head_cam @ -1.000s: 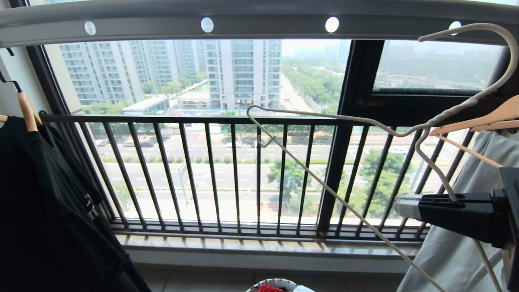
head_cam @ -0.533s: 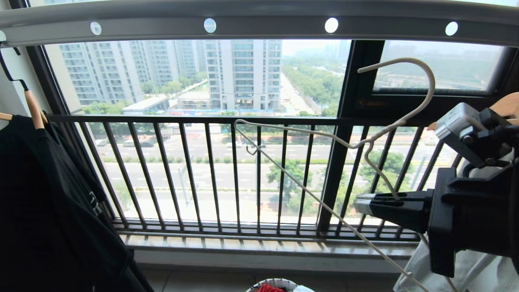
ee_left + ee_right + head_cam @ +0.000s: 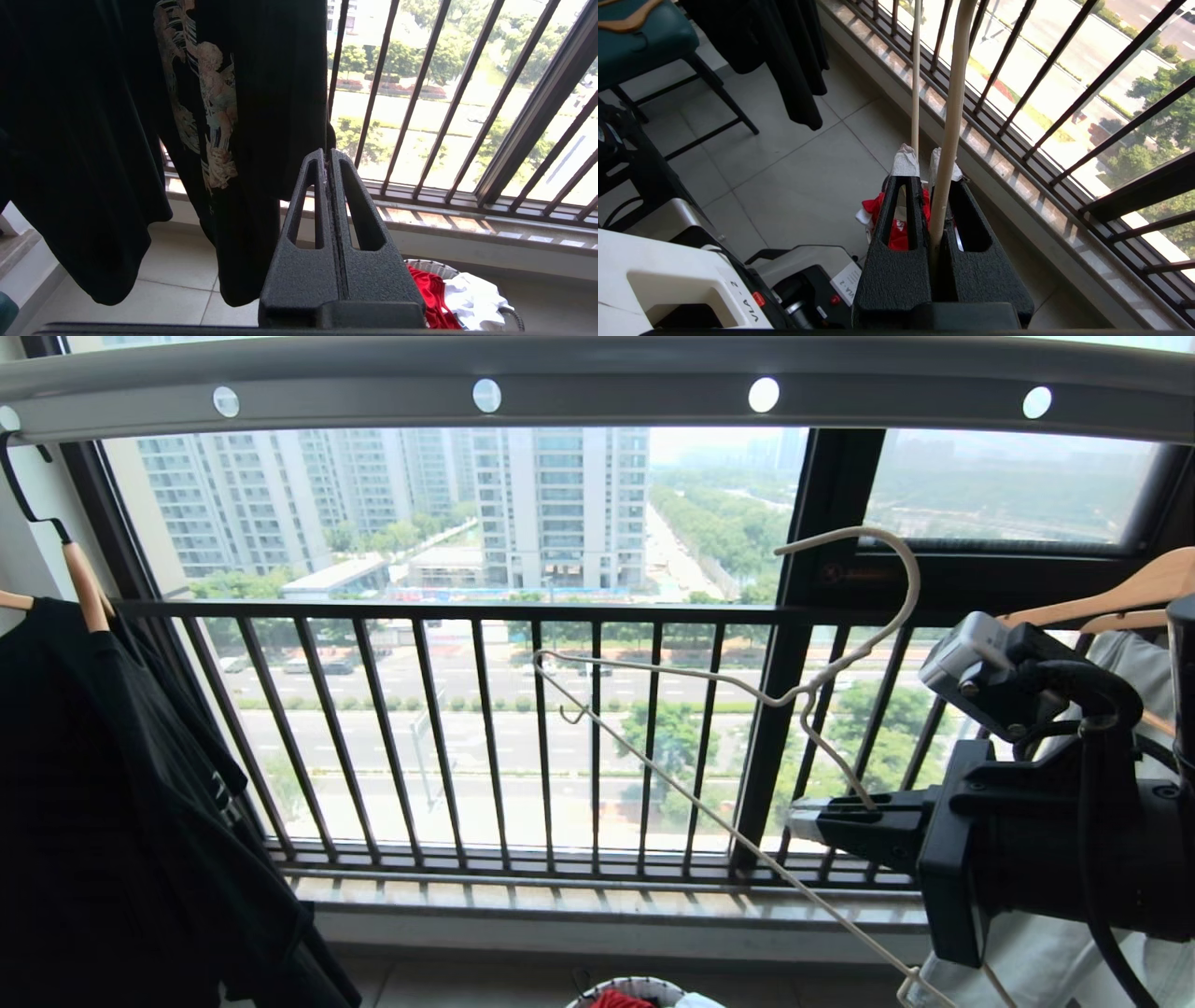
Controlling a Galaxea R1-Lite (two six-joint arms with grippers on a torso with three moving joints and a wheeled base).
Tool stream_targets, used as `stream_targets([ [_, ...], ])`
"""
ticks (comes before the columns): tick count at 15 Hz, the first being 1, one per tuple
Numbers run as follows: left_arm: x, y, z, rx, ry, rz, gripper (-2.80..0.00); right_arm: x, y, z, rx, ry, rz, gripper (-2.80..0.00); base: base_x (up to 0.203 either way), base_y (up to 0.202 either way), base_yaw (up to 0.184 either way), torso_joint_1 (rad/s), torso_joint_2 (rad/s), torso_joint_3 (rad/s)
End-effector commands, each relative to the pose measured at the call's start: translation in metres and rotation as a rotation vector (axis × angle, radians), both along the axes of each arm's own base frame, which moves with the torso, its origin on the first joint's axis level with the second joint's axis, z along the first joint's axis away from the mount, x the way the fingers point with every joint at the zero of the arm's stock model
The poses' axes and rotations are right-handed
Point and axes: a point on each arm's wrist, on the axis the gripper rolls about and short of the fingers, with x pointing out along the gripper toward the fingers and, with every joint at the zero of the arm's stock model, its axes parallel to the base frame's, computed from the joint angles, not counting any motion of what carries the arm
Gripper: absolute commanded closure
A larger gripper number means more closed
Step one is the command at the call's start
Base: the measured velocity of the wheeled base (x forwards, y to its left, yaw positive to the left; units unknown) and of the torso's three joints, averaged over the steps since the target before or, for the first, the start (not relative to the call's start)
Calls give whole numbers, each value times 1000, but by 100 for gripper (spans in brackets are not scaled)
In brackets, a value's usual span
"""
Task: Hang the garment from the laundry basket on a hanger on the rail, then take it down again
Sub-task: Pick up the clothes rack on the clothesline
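Where the head view opens onto a high window, the rail [image 3: 597, 387], a wide grey beam pierced by round holes, spans the whole top edge of the frame. Beneath it, the dark barred window railing [image 3: 485, 728] fills the centre. A black garment [image 3: 112, 803] on a wooden hanger [image 3: 84, 593] occupies the left side; its pale printed figure shows in the left wrist view. The right gripper [image 3: 812, 823] enters from the lower right of the frame, fingers clenched on the hanger [image 3: 709, 681], a thin cream-white wire triangle gripped on one sloping arm just below the twisted neck. The hanger's hook sits right of centre, clear of and below the rail, and its far corner reaches to mid-frame before the bars. A second wooden hanger [image 3: 1111, 597] carrying pale cloth lies at the right edge behind the arm. The laundry basket [image 3: 635, 985], white-rimmed, sits at the bottom centre on the floor, holding the garment [image 3: 432, 298], red, beside a white cloth [image 3: 474, 298]. The left gripper [image 3: 327, 161], fingers pressed together and empty, hangs near the black garment.
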Motion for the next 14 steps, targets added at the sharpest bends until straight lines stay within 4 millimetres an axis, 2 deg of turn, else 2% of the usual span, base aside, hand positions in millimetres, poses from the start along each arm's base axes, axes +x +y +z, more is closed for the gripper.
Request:
stream_targets([
  [1, 0, 0, 0, -1, 1, 1, 0, -2, -1, 2, 7, -8, 1, 0, 0, 0, 0, 0, 0, 0],
  [9, 0, 0, 0, -1, 1, 1, 0, -7, -6, 7, 21, -27, 2, 0, 0, 0, 0, 0, 0, 0],
  [14, 0, 0, 0, -1, 1, 1, 0, -10, -8, 9, 25, -40, 2, 0, 0, 0, 0, -133, 300, 156],
])
